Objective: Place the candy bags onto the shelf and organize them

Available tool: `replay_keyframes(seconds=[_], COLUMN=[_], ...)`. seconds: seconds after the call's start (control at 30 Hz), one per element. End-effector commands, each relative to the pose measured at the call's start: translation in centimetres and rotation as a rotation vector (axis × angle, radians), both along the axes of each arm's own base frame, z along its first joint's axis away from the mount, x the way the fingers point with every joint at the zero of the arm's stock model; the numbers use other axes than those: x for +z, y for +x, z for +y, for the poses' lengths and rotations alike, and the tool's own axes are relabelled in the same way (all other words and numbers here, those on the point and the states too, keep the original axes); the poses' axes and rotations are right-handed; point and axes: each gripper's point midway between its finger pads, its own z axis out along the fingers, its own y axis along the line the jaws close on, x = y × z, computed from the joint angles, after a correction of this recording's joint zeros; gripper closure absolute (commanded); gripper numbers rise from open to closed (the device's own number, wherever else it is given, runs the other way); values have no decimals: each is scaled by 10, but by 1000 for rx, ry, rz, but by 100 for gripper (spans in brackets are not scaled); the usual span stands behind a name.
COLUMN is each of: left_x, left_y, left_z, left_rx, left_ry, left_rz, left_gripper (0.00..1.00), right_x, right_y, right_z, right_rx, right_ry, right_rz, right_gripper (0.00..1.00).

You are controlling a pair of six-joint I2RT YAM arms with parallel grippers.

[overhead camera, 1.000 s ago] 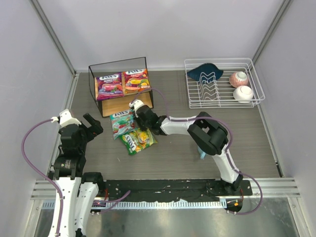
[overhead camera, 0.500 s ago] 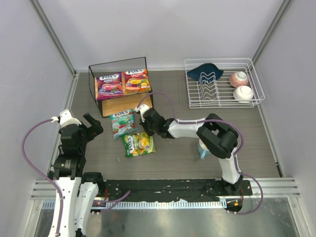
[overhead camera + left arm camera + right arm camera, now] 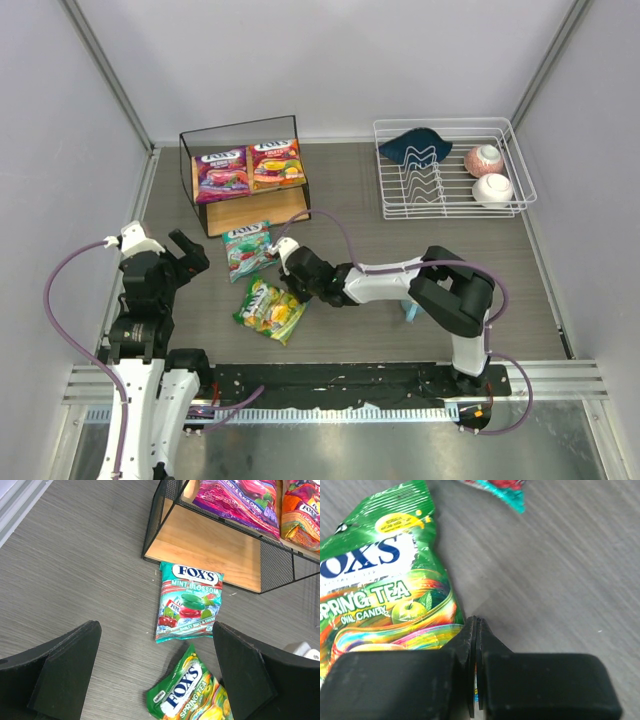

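The shelf point(image 3: 250, 210) stands at the back left with the purple-magenta bag point(image 3: 222, 172) and the red-orange bag point(image 3: 276, 163) on its top board. The teal-green bag point(image 3: 247, 247) lies flat on the table in front of it. My right gripper point(image 3: 300, 292) is shut on the right edge of the yellow-green bag point(image 3: 266, 309), low over the table; in the right wrist view the jaws point(image 3: 476, 624) pinch the bag point(image 3: 380, 595). My left gripper point(image 3: 186, 254) is open and empty, left of both bags; its view shows the teal-green bag point(image 3: 189, 602), the yellow-green bag point(image 3: 190, 692) and the shelf's lower board point(image 3: 215, 550).
A white wire dish rack point(image 3: 508, 135) stands at the back right with a dark blue item point(image 3: 415, 147) and two bowls point(image 3: 484, 158) in it. A small light blue object point(image 3: 410, 312) lies under my right arm's elbow.
My right gripper has pulled back toward the near edge with the yellow-green bag, which has moved away from the teal-green bag and turned. The left arm has not moved.
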Motion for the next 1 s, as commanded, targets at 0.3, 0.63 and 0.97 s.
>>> replay_keyframes(seconds=[0.3,0.63,0.97], left_x=[6,6,15], left_y=[7,8,12], left_z=[-2,-2,-19], left_rx=[-23,-25,-80], left_ry=[11,12,-72], left_rz=[-32,-28,-51], left_gripper=[0,0,0], right_x=[-52,-10,82], right_y=[-78,-78,-16], right_z=[-56,-39,-25], right_rx=[-47,-74,-269], right_ry=[-192,-108,198], right_rz=[170,72,-133], right_gripper=[99,89,41])
